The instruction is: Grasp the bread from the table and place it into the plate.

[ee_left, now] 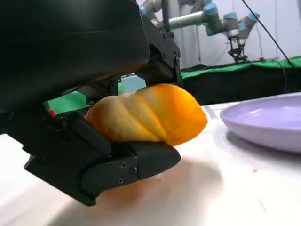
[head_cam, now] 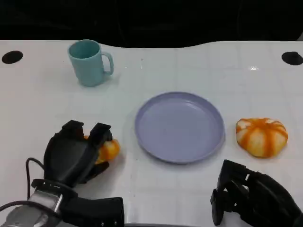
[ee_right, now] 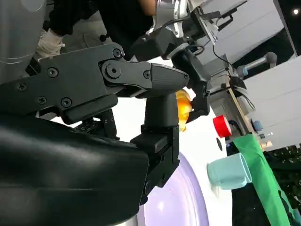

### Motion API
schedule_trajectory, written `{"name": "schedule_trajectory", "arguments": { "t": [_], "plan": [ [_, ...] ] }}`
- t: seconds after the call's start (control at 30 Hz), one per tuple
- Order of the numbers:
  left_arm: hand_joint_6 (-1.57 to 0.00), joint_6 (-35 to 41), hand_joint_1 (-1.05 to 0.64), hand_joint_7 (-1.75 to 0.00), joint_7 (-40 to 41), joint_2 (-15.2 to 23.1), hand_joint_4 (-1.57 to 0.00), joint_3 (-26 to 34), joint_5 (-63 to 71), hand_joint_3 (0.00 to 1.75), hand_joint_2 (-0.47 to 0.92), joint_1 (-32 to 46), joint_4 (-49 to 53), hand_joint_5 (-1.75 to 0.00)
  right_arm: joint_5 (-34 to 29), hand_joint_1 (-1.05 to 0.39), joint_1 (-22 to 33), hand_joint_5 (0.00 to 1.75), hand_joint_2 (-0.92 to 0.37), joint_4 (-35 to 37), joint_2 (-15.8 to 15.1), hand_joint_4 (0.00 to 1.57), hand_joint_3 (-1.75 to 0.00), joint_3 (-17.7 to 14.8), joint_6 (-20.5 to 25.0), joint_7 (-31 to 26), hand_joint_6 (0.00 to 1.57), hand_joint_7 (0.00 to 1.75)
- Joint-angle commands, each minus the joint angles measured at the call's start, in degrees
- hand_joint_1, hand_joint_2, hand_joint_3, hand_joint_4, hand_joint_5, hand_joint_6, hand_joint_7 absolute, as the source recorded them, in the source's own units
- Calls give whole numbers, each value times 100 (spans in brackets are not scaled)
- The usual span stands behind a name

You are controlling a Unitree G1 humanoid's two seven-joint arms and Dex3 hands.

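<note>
— So why is the left robot hand (head_cam: pixel 75 153) wrapped around the bread (head_cam: pixel 108 150)?
— To carry it. Its fingers hug the bread, low over the worktop (head_cam: pixel 199 71), at nine o'clock from the plate (head_cam: pixel 180 126).
— What's the bread like?
— Orange, shiny, twisted.
— And the right robot hand (head_cam: pixel 253 198)?
— It holds nothing; I can't tell how open.

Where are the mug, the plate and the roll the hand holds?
Mug (head_cam: pixel 88 64), head view, its side.
Plate (head_cam: pixel 179 126), head view, its bare middle.
Roll (ee_left: pixel 150 113), left wrist view, its crust.
</note>
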Motion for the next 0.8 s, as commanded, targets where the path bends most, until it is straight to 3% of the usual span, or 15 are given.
{"name": "schedule_trajectory", "arguments": {
  "t": [0.03,0.1,0.23,0.57,0.7,0.8],
  "plan": [
    [-62,-91,-27,-170,-146,126,-90,242,-277,115,48,103,-501,-175,46,-52,26,175,-92,-33,-85,57,-45,-73,-36,19,41,163],
    [-61,-297,-27,-172,-191,87,-89,378,-490,104,54,70,-628,-175,40,-52,23,175,-92,-28,-87,58,-45,-69,-27,11,41,163],
    [-59,-632,-29,-175,-247,-7,-89,623,-824,99,56,-83,-762,-175,18,-53,37,175,-92,-45,-92,58,-44,-57,-14,-16,41,162],
    [-63,-1276,-29,-175,-344,-439,-90,737,-1048,111,48,-651,-471,-175,5,-53,-7,175,-92,26,-82,59,-43,-52,20,-43,42,163],
    [-71,-1610,-27,-154,-696,-673,-91,571,-1061,111,47,-1135,-1,-175,-31,-52,-21,175,-92,44,-82,59,-43,-36,10,-67,42,163],
    [-73,-1874,-26,-159,-999,-804,-92,503,-1125,119,43,-1445,335,-175,-55,-52,-26,175,-92,56,-77,59,-43,-19,-12,-79,42,164]
  ]
}}
